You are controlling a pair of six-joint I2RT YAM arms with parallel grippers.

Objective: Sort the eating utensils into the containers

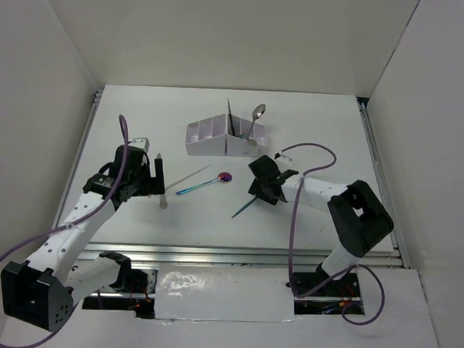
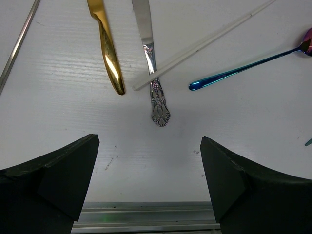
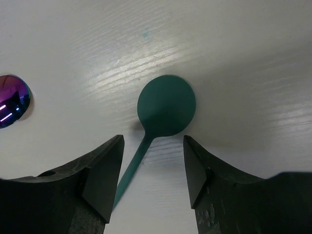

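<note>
Jaws apart, the right end effector point(image 3: 152, 146) straddles the teal spoon point(image 3: 166, 105) on the table point(image 3: 234, 48), lined up to grip it for the far white box point(image 1: 210, 138); the left end effector point(image 2: 148, 146) hovers, likewise spread, above a silver knife point(image 2: 157, 95).

We list: teal spoon point(image 3: 165, 105), matt, seemingly plastic; iridescent spoon point(image 2: 243, 68), glossy metal; gold-handled piece point(image 2: 109, 53), mirror-polished; silver knife point(image 2: 158, 102), embossed shiny handle; table point(image 2: 63, 122), white, matt, finely ribbed; right fingers point(image 3: 100, 183), black, matt.
</note>
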